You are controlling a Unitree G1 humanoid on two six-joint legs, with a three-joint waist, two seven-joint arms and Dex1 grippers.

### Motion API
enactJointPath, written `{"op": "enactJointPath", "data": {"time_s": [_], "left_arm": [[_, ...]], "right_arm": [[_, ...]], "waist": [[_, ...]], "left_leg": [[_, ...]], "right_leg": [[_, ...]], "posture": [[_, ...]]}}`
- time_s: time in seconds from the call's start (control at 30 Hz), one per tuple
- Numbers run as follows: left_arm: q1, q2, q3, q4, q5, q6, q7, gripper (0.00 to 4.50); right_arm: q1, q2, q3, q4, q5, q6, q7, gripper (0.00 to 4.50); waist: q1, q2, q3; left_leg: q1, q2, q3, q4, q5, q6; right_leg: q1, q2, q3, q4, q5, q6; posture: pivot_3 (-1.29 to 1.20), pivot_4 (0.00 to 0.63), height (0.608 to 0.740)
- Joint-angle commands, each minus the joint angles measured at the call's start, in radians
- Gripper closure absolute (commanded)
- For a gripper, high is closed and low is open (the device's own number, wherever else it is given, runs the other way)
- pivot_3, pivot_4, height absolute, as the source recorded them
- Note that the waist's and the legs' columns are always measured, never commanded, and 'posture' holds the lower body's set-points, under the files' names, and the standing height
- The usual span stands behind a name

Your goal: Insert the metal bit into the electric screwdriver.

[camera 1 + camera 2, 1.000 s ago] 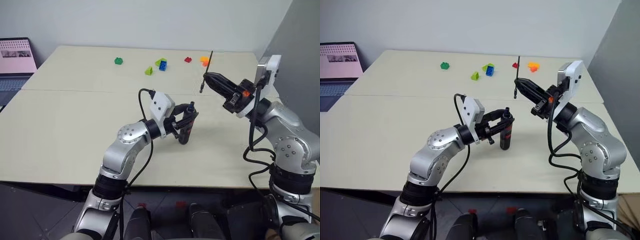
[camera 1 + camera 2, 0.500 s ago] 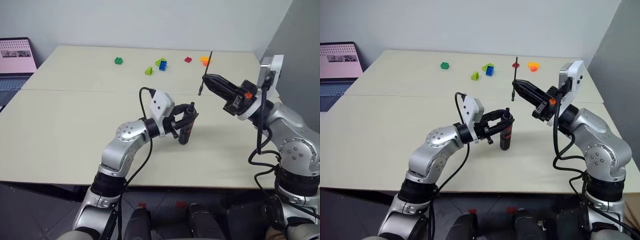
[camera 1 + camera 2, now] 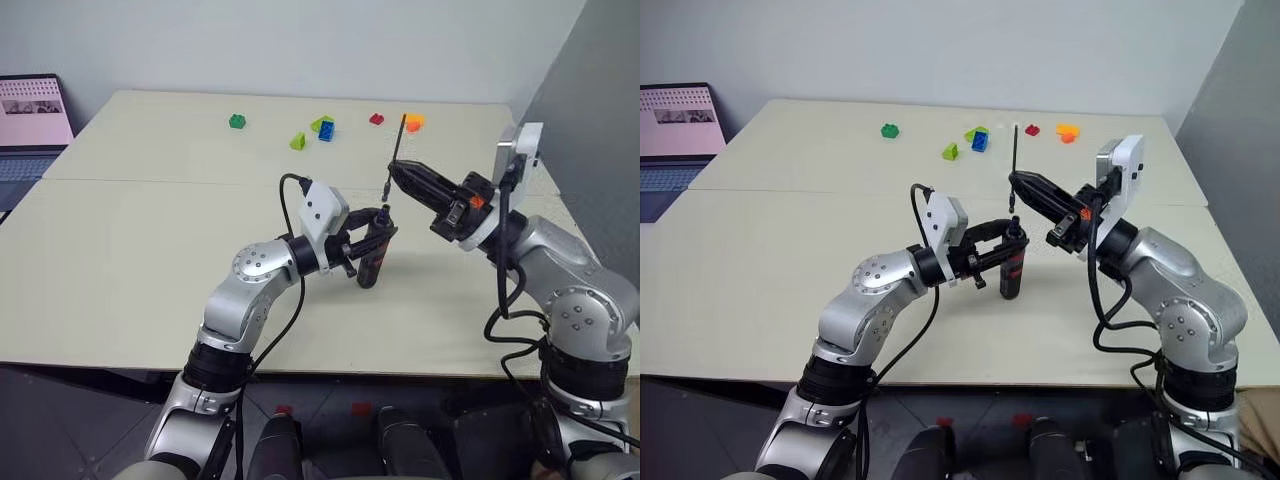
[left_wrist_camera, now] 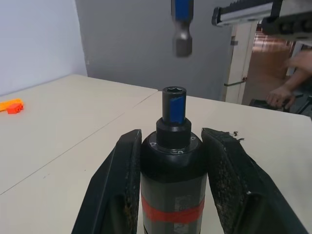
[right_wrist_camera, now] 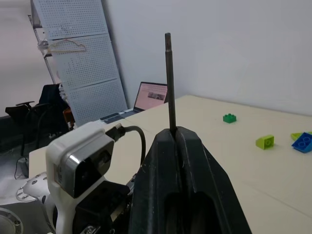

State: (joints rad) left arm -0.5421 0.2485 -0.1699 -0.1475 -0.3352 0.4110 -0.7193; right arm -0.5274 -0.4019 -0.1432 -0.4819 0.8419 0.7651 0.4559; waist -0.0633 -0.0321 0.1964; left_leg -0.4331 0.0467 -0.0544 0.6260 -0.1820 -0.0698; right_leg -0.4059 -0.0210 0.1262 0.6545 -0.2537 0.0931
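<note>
Coloured toy bricks (image 3: 323, 128) on table (image 3: 130, 250), laptop (image 3: 30, 125) beside.

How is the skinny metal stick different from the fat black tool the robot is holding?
The metal bit is a thin, bare grey rod; the screwdriver is a thick black cylinder with a red band. The bit hangs in the air, pinched by the right gripper; the screwdriver is also in the air, clamped by the left gripper. The bit's lower end hovers just above the screwdriver's open socket, not yet in. Both stand roughly upright.

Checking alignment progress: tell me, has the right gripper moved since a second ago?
Yes. The right gripper, shut on the metal bit, shifted left toward the electric screwdriver, judged against the orange brick.
</note>
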Motion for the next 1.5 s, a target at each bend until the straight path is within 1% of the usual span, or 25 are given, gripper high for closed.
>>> {"op": "enactJointPath", "data": {"time_s": [0.03,0.27,0.97,1.5], "left_arm": [[-0.004,0.000,0.003,-0.019,-0.003,-0.022,-0.007,2.93],[-0.002,0.003,0.003,-0.018,-0.001,-0.021,-0.014,2.93],[-0.005,0.007,0.002,-0.016,-0.002,-0.015,-0.022,2.93],[-0.002,0.011,0.001,-0.022,-0.002,-0.010,-0.022,2.93]], "right_arm": [[-0.001,-0.011,-0.010,-0.024,-0.004,-0.039,0.011,4.50],[0.004,-0.016,-0.011,0.001,-0.002,-0.066,0.033,4.50],[-0.022,-0.070,-0.006,0.114,-0.012,-0.115,0.184,4.50],[-0.024,-0.055,0.021,0.131,-0.034,-0.125,0.205,4.50]], "waist": [[0.000,0.000,0.000],[0.000,0.000,0.000],[0.000,0.000,0.000],[0.000,0.000,0.000]], "left_leg": [[0.000,0.000,0.000,0.000,0.000,0.000],[-0.001,0.000,0.000,-0.002,0.000,0.000],[-0.001,0.000,0.000,-0.003,0.000,0.000],[-0.001,0.000,0.000,-0.003,0.000,0.000]], "right_leg": [[0.000,0.000,0.000,0.000,0.000,0.000],[0.000,0.000,0.000,-0.004,0.000,0.000],[0.001,0.000,0.000,-0.006,0.000,0.000],[0.001,0.000,0.000,-0.006,0.000,0.000]], "posture": [[0.00,0.150,0.740],[0.00,0.150,0.740],[0.00,0.150,0.740],[0.00,0.150,0.740]]}}
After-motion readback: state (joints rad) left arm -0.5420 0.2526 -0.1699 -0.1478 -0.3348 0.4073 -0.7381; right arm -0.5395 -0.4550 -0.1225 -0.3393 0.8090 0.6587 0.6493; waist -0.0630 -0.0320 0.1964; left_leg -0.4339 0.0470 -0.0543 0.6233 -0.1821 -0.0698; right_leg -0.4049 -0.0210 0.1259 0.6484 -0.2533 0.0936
